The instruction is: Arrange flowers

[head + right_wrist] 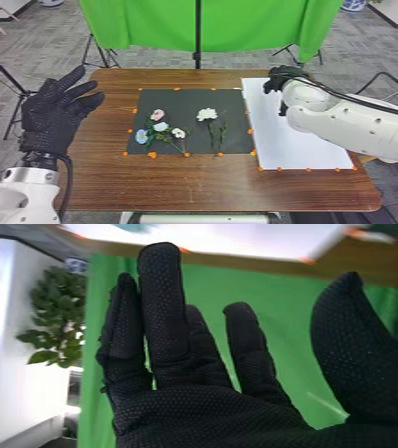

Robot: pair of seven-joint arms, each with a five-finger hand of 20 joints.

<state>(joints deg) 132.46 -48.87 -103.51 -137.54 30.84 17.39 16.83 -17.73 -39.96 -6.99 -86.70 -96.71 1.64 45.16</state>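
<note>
The left arm (28, 187) and right arm (342, 125) are white, the right one with rounded, bulging sections. Black cables (68, 175) trail along both. The left hand (46, 117) and right hand (282, 79) wear black fabric gloves (204, 416) (finely dotted, almost like mesh).

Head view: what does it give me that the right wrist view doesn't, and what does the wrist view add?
Head view: the left hand, the pink flower, the blue flower and the large white flower, lying on the dark sheet.
Right wrist view: the leafy plant in the room.
Both: the right hand, the green cloth, the white sheet and the brown table.
</note>
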